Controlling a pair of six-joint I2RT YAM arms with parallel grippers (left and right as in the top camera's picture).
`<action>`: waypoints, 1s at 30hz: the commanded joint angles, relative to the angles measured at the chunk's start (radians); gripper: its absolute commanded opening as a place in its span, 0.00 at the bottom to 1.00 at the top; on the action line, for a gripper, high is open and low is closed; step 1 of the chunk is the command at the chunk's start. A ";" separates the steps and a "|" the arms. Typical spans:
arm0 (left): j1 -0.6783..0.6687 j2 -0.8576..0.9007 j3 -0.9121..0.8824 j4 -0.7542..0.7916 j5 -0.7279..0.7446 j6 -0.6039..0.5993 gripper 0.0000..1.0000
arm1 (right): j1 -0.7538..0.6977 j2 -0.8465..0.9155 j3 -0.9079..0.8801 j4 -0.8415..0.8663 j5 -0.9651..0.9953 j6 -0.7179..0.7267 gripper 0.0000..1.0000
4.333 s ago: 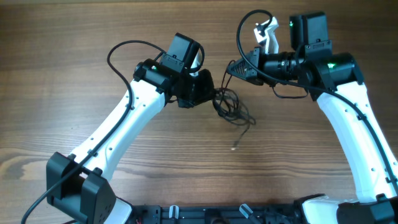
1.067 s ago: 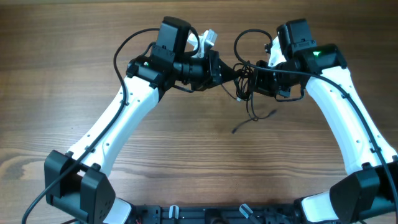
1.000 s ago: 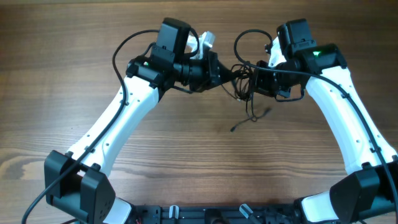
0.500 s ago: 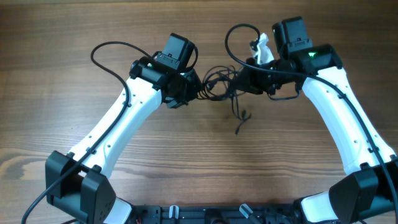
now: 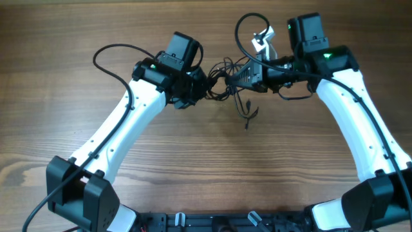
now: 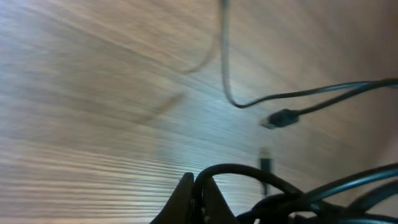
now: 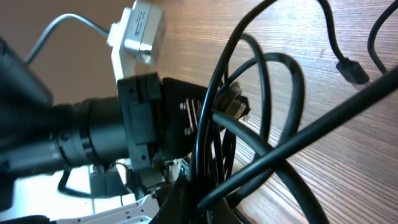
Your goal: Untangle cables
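The cables (image 5: 226, 92) are a bunch of thin black cords strung between my two grippers at the back middle of the table. One loose strand (image 5: 246, 111) hangs down toward the wood. My left gripper (image 5: 207, 87) is shut on the bunch's left side; its wrist view shows the fingertips (image 6: 186, 194) pinching a black loop (image 6: 249, 171), with a plug end (image 6: 283, 118) beyond. My right gripper (image 5: 238, 77) is shut on the right side; cords (image 7: 261, 118) run from its closed jaws (image 7: 200, 208) across the frame.
The wooden table (image 5: 77, 38) lies under both arms. A thicker black arm cable (image 5: 106, 55) loops to the left of the left arm, and another (image 5: 244, 26) arcs above the right wrist. The left arm's wrist (image 7: 93, 130) fills the right wrist view's left side.
The left gripper has swung back left since a second ago. In the last half second the right gripper turned and sank slightly, and the hanging strand rose a little.
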State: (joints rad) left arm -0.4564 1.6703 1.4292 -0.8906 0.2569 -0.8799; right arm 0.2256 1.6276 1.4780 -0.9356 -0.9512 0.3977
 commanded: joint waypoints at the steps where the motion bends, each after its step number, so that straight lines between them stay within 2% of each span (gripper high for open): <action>1: 0.019 -0.002 -0.006 0.097 0.288 0.046 0.04 | -0.002 -0.042 0.035 -0.021 -0.066 -0.053 0.04; 3: 0.040 -0.005 -0.006 0.136 0.362 0.045 0.04 | -0.002 -0.042 0.035 -0.047 -0.032 -0.093 0.04; 7: 0.107 -0.008 -0.006 0.158 0.431 0.038 0.04 | -0.002 -0.042 0.035 -0.108 0.169 -0.078 0.04; 10: 0.143 -0.008 -0.006 0.158 0.483 0.038 0.04 | -0.002 -0.042 0.035 -0.158 0.473 0.021 0.04; 14: 0.148 -0.008 -0.006 0.156 0.486 0.065 0.04 | -0.002 -0.041 0.034 -0.204 0.709 0.145 0.04; 17: 0.140 -0.008 -0.006 0.155 0.485 0.065 0.04 | -0.002 -0.041 0.034 -0.207 0.673 0.143 0.04; 19: 0.138 -0.008 -0.006 0.159 0.483 0.065 0.04 | -0.002 -0.041 0.034 -0.198 0.568 0.097 0.04; 23: 0.138 -0.008 -0.006 0.156 0.467 0.065 0.04 | -0.002 -0.041 0.034 -0.153 0.229 -0.125 0.05; 26: 0.138 -0.006 -0.006 0.118 0.409 0.064 0.04 | -0.002 -0.041 0.034 -0.128 -0.007 -0.252 0.09; 29: 0.138 -0.004 -0.006 0.073 0.365 0.065 0.04 | -0.002 -0.041 0.034 -0.119 -0.037 -0.288 0.11; 30: 0.138 -0.004 -0.006 0.062 0.356 0.065 0.04 | -0.002 -0.041 0.034 -0.113 0.003 -0.271 0.17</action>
State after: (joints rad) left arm -0.3157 1.6703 1.4220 -0.8036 0.6628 -0.8360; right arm 0.2180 1.5913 1.5024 -1.0657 -0.8196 0.2142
